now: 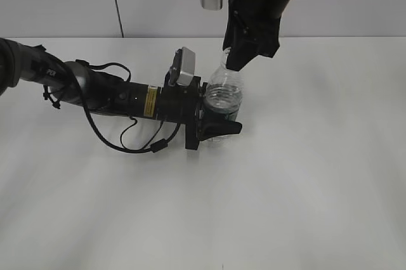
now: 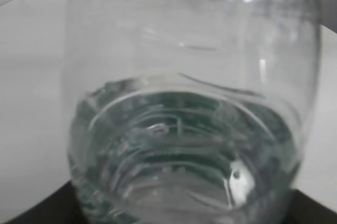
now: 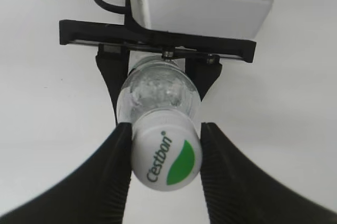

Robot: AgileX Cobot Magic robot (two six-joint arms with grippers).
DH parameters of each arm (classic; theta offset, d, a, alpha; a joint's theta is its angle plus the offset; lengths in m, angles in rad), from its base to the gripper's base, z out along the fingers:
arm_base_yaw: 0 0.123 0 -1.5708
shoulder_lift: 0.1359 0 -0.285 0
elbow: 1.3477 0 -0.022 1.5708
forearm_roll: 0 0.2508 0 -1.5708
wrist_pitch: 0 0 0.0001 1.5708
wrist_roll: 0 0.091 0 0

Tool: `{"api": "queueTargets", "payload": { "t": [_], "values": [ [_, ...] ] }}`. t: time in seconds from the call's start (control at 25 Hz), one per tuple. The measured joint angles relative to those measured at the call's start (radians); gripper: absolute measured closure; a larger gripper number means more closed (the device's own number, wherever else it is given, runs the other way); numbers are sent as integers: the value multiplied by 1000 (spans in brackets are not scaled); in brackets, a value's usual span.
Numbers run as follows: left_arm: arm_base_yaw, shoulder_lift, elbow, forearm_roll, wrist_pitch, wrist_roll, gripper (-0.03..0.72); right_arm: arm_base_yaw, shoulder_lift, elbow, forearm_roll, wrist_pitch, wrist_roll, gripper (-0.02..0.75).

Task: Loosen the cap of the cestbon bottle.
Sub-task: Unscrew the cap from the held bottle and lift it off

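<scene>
Right wrist view, nearest first: the right gripper [image 3: 166,155] has its 2 black fingers [image 3: 113,176] pressed on either side of the cap [image 3: 167,154], white w/ a green mark and "Cestbon" print on top. Fingertips touch the cap's sides, so it's clamped on the cap. Below/behind the cap, the cestbon bottle [image 3: 158,92] shows its clear shoulder; neck is mostly hidden under the cap. Further back, the left gripper [image 3: 158,71] brackets the bottle body w/ dark jaws, its grey camera block above, cut off at top edge.

Left wrist view: the bottle [image 2: 189,129] fills nearly the whole frame, blurry, w/ green label tint seen through the water; cap not visible, left fingers only dark slivers at the bottom corners.

Exterior view: the bottle [image 1: 224,96] stands upright on the white table [image 1: 304,187], near centre. Left gripper [image 1: 216,127] closes round its lower body, label mostly hidden by the jaws. Right gripper [image 1: 229,59] comes down from above onto the bottle top; cap itself is hidden behind the black fingers. Right arm's upper part cut off by the frame top.
</scene>
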Motion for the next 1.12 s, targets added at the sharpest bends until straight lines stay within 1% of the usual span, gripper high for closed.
{"api": "queueTargets", "payload": {
  "t": [0.28, 0.88, 1.12],
  "values": [
    [1, 0, 0, 1, -1, 0, 280, 0, 0, 0, 0, 0, -41, 436],
    [2, 0, 0, 4, -4, 0, 280, 0, 0, 0, 12, -1, -28, 436],
    [2, 0, 0, 4, -5, -1, 280, 0, 0, 0, 14, -1, -9, 415]
  ]
}}
